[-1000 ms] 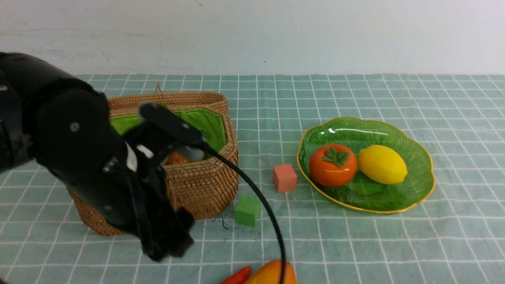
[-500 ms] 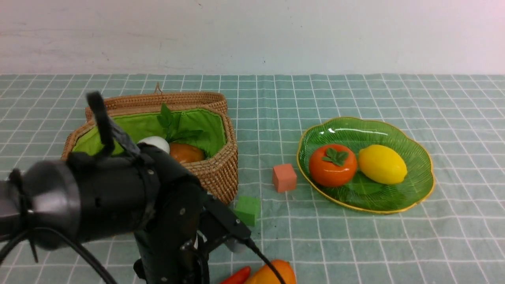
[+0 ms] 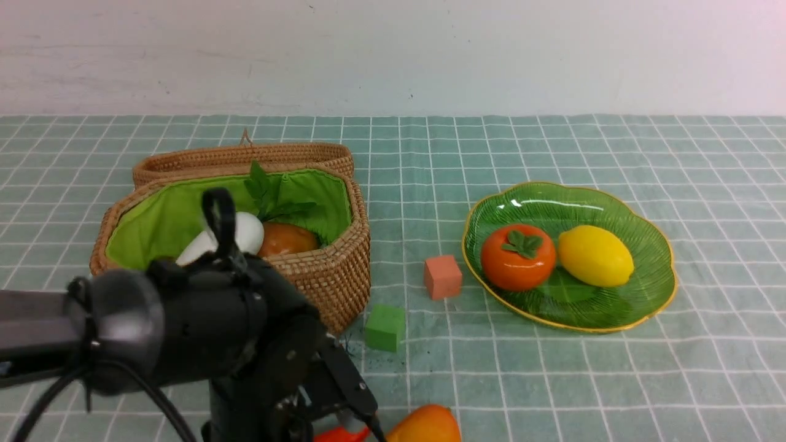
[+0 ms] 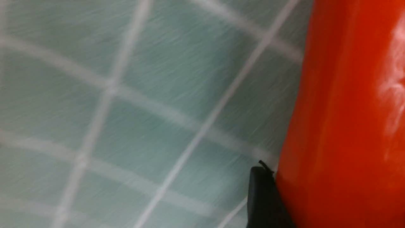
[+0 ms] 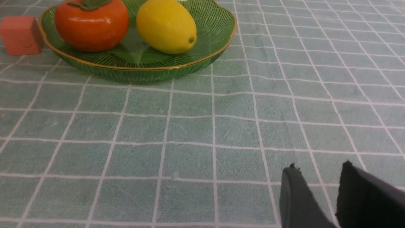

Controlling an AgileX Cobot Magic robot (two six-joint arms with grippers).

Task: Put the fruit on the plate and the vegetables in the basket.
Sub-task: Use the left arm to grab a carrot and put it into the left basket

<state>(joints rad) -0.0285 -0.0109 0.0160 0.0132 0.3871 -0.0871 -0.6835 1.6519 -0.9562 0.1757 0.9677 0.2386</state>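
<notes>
- Counter (image 3: 552, 380), under a green checked cloth: the basket (image 3: 331, 276) stands on the left with its lid back, the plate (image 3: 660, 294) on the right, well apart
- Basket: it holds a white radish (image 3: 245, 230) with leaves and a brown-orange potato (image 3: 288, 238); what else lies in it is hidden behind the left arm (image 3: 184, 325)
- Plate: the persimmon (image 3: 517, 256) and lemon (image 3: 594, 255) lie on it side by side
- Loose at the near edge: the mango (image 3: 424, 425), with the pepper (image 4: 345, 120) just beside it on its left
- Left jaws: down low at the pepper; in the wrist view one pad (image 4: 262, 196) touches the pepper's side, and its long axis runs across the closing line. The other pad is out of sight, so I cannot tell whether the pepper is gripped or how wide the jaws stand
- Right jaws (image 5: 316, 177): a narrow gap between the pads, nothing in them, raised over bare cloth in front of the plate
- Judgement: the left arm is plainly nearer the pepper, and the basket lies behind it; the mango, it seems, falls to the right arm
</notes>
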